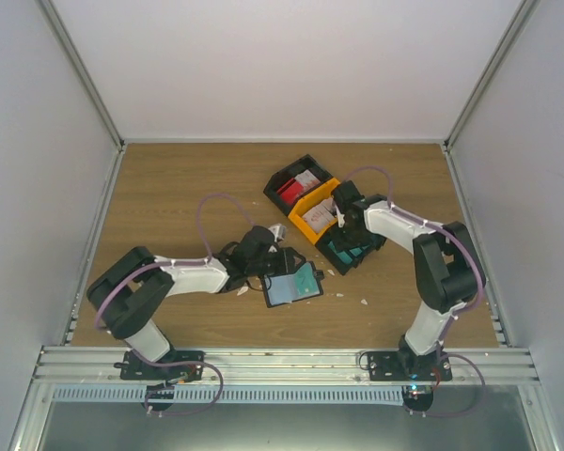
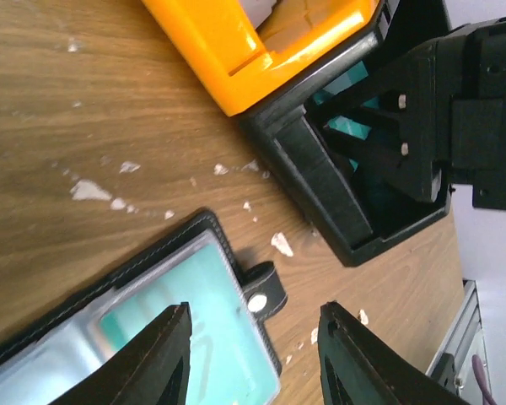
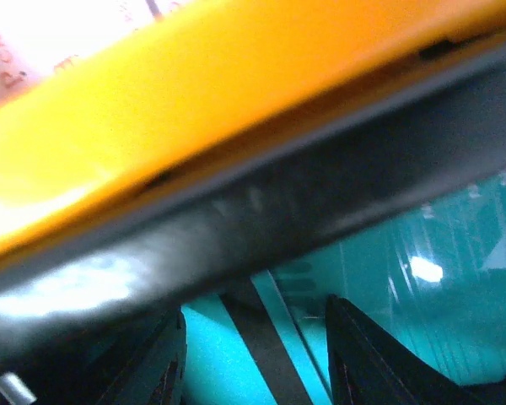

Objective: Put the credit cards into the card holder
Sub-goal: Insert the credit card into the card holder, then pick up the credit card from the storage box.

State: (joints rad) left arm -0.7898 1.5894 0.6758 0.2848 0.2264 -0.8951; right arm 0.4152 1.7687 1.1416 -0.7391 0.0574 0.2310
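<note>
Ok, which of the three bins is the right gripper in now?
The right gripper is in the near black bin, the one with teal cards, next to the yellow bin. The other black bin, farther back, holds red-and-white cards.

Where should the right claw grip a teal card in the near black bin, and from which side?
Probably a card's free edge, pinching across its thin faces, from above through the open top. The teal cards sit deep in the black bin, whose walls block the sides. The right claw reaches in.
</note>
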